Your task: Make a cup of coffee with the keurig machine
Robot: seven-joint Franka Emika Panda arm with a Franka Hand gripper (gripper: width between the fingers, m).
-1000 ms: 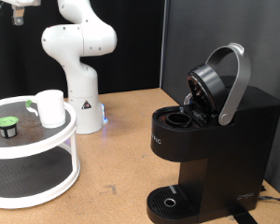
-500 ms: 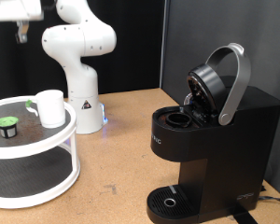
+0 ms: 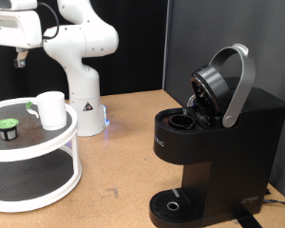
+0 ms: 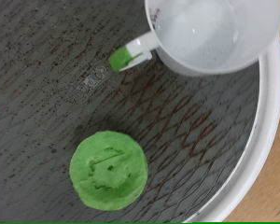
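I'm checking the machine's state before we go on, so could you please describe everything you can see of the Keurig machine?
The keurig machine is a boxy matte black brewer standing upright on the wooden table at the exterior view's right. Its grey-silver lid handle is raised, so the lid is open and the pod chamber is exposed. A round drip tray sits at its base. Nothing touches it but the table.

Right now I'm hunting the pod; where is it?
The green-topped pod sits on the white tiered tray's top shelf, at the exterior view's left, beside the cup.
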